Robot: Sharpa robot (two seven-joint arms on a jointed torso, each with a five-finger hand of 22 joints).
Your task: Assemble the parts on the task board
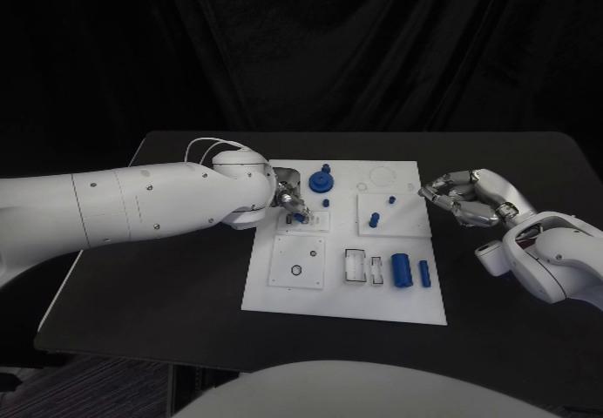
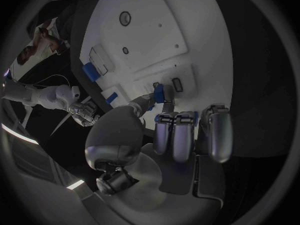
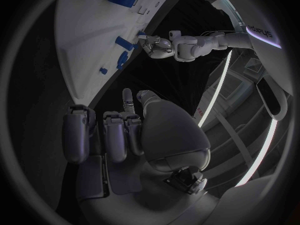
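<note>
The white task board (image 1: 283, 292) lies mid-table. My left hand (image 1: 287, 193) reaches over its left half and pinches a small blue part (image 2: 159, 91) between thumb and a finger, low over a small square plate (image 1: 315, 226). The same hand (image 2: 181, 130) fills the left wrist view, its other fingers curled. My right hand (image 1: 465, 197) hovers just off the board's right edge, fingers curled in with nothing in them; the right wrist view shows this right hand (image 3: 122, 130) too. A blue gear (image 1: 321, 182) stands near the board's far edge.
Two blue pegs (image 1: 389, 199) stand in the right-hand square plate. A thick blue cylinder (image 1: 401, 270) and a slim one (image 1: 425, 273) lie near the board's front right. A black ring (image 1: 295, 269) sits on the front left plate. Bare black table (image 1: 164, 287) surrounds the board.
</note>
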